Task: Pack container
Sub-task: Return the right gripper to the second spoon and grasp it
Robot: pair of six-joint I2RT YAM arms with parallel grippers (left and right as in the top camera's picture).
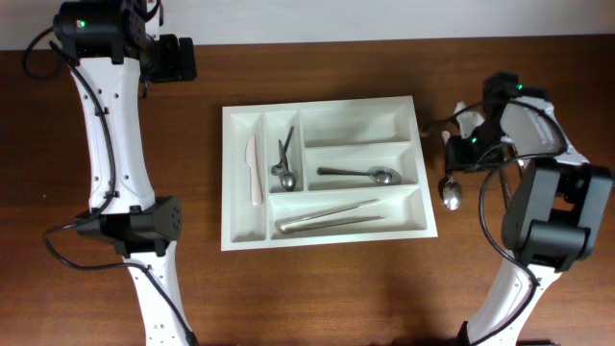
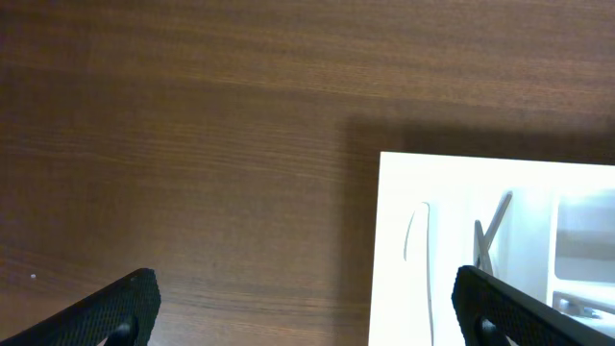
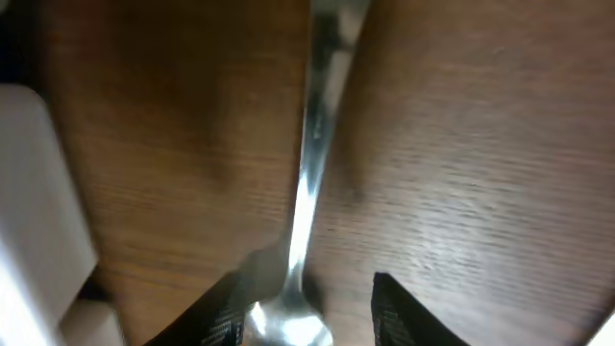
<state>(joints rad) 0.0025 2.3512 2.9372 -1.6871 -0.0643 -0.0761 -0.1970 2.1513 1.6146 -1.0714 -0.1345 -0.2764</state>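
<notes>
Where a spoon [image 3: 306, 192] lies just right of the container [image 1: 322, 104], the right gripper [image 3: 307, 312] is spread around it; the left gripper [image 2: 307, 303] is held spread off the container's corner.

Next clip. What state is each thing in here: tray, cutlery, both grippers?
Tray: top long compartment empty, the other four hold cutlery.
Pale knife: lying in the leftmost compartment.
Loose spoon: outside the tray, on its right, between the right gripper's fingers.
Left gripper: open, empty.
Right gripper: open, straddling the loose spoon.
</notes>
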